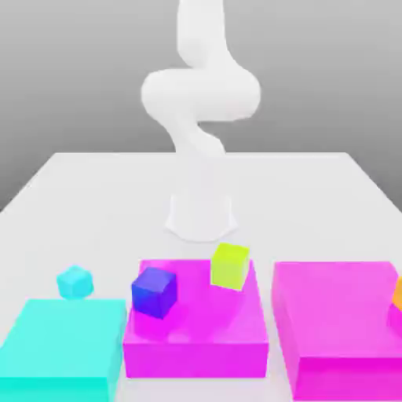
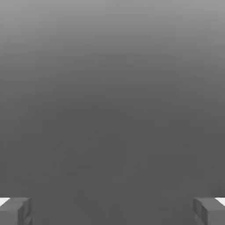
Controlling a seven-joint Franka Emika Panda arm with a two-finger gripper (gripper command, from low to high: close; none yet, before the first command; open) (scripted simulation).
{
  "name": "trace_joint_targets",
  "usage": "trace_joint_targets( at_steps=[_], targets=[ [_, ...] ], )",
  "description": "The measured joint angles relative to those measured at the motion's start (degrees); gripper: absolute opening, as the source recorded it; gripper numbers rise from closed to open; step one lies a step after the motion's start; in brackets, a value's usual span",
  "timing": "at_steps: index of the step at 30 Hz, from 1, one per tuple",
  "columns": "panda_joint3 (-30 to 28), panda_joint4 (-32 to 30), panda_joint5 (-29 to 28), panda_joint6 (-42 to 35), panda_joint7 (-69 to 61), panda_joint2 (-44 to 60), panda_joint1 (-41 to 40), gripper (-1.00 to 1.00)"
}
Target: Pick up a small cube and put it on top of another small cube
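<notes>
— What's the setting?
— A pale table point(image 1: 94, 188) under a grey backdrop, with the white arm point(image 1: 200, 94) rising from its base at the middle.

— Where's the small cube?
— The small cube point(image 1: 75, 282) sits on the table at the exterior view's left, just behind a flat cyan block point(image 1: 59, 349). A blue cube point(image 1: 153, 292) and a lime cube point(image 1: 229, 265) rest on a magenta block point(image 1: 196, 338); another magenta block point(image 1: 338, 330) lies right.

— And the claw?
— In the hand view the claw point(image 2: 112, 210) holds nothing, its fingers point(image 2: 15, 211) wide apart.
</notes>
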Motion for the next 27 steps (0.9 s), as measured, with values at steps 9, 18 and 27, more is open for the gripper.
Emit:
trace_joint_targets(
  at_steps=[9,18,27],
  targets=[
    [-9.79,-13.2,-3.34,13.16,-2.41,18.15,-8.62,0.0],
    [-21.25,-27.03,-0.56,27.49,-9.58,38.53,-17.46,0.0],
    [-2.74,-25.96,20.02,41.52,-25.65,57.22,-33.27,-1.0]
  ],
)
